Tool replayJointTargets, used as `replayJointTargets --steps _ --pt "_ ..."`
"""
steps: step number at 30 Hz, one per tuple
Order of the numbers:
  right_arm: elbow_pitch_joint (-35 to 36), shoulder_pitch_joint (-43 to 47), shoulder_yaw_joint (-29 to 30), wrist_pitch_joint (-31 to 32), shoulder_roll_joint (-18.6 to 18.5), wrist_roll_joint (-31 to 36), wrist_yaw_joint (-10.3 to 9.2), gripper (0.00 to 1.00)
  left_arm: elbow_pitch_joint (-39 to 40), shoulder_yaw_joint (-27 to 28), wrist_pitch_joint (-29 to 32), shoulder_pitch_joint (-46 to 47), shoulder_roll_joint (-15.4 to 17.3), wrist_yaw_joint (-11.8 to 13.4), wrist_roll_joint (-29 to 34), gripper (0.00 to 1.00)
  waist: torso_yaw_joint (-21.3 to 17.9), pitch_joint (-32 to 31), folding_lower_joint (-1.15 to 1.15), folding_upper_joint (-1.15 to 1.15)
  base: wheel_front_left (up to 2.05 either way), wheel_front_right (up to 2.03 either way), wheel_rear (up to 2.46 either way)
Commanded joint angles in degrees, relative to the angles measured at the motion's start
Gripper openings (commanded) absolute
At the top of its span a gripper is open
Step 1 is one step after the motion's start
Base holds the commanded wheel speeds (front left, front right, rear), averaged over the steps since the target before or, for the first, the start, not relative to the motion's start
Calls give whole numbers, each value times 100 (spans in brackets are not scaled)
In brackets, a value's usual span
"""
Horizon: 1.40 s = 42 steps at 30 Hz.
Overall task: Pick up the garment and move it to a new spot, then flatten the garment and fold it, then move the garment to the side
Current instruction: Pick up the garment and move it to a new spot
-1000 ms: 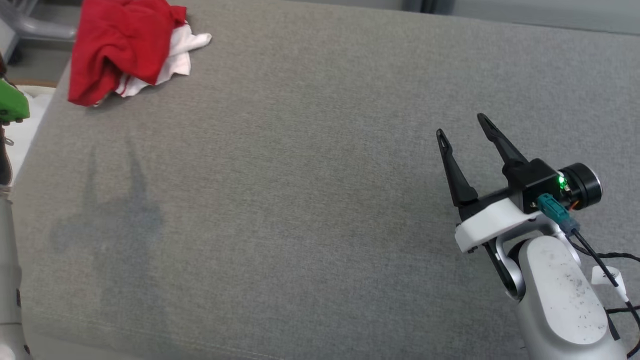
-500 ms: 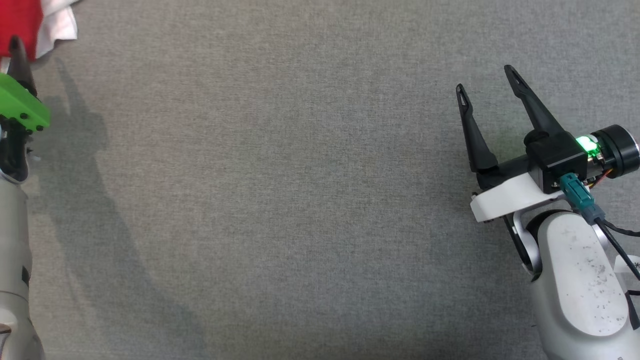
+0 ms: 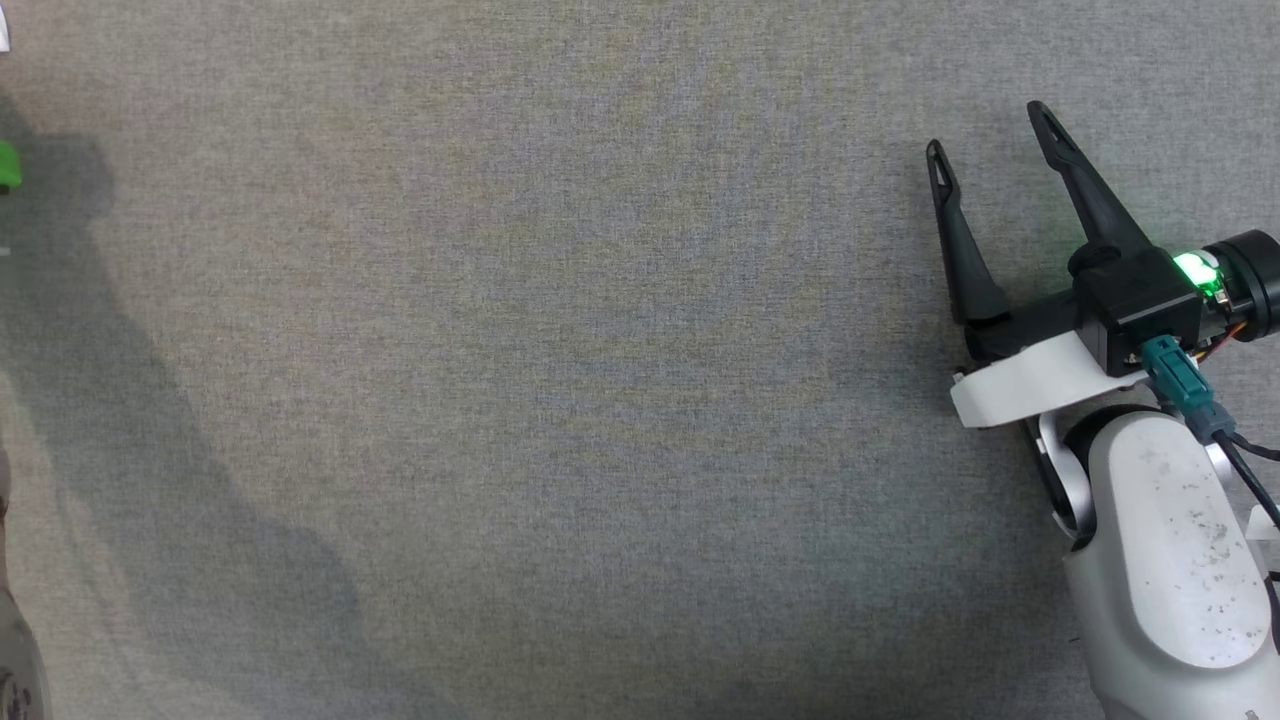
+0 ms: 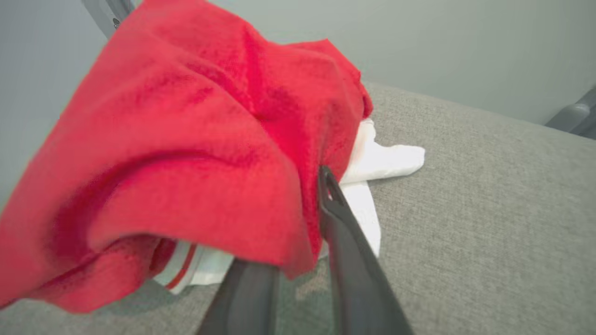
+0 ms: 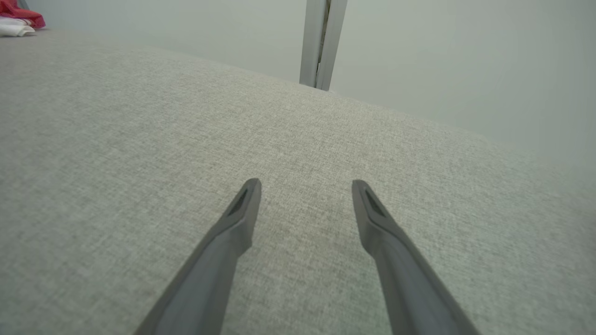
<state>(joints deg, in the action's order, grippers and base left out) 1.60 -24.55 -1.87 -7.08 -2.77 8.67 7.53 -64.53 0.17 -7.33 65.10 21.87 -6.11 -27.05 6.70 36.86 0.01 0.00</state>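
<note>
The garment (image 4: 186,153) is a crumpled red cloth with a white, red-striped part under it, heaped on the grey fabric surface (image 4: 489,209). In the left wrist view my left gripper (image 4: 302,195) is shut on a fold of the red cloth; one dark finger (image 4: 342,232) shows, the other tip is hidden under the cloth. In the head view a green bit of the left gripper (image 3: 5,165) sits at the left edge. My right gripper (image 3: 988,130) hovers open above bare fabric at the right, holding nothing. In the right wrist view the garment (image 5: 18,21) is small at the far upper left, well away from the right gripper (image 5: 305,186).
The grey fabric surface (image 3: 560,380) spreads wide between the two arms. Its far edge meets a pale wall, where a grey upright post (image 5: 321,42) stands. Another grey frame piece (image 4: 575,116) shows at the right of the left wrist view.
The head camera has tilted, so the garment and most of the left gripper have slid out past the left edge of that view. The right gripper stays open.
</note>
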Motion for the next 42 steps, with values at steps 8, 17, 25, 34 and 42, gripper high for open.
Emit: replayJointTargets --steps 8,17,25,34,42 --pt "-205 15 10 -158 -23 -152 -9 100 -110 -341 -348 164 54 -93 212 0 -36 -300 -1 0 0 0 0" --pt "-770 172 17 -439 -22 -440 -9 100 93 -927 -482 164 227 -138 512 0 -166 -1130 -1 0 0 0 0" --pt "-1367 525 29 -678 -21 -825 -9 100 1153 -2102 -301 82 133 -139 476 0 -322 -2155 -1 0 0 0 0" --pt "-1814 926 -13 -799 -21 -1177 -9 100 2965 -3362 133 -179 65 -132 -121 0 -567 -3160 -1 0 0 0 0" --pt "-1855 1129 107 -814 -22 -1398 -9 100 3860 -3743 290 -1154 -412 -107 -677 0 -698 -3382 -1 0 0 0 0"
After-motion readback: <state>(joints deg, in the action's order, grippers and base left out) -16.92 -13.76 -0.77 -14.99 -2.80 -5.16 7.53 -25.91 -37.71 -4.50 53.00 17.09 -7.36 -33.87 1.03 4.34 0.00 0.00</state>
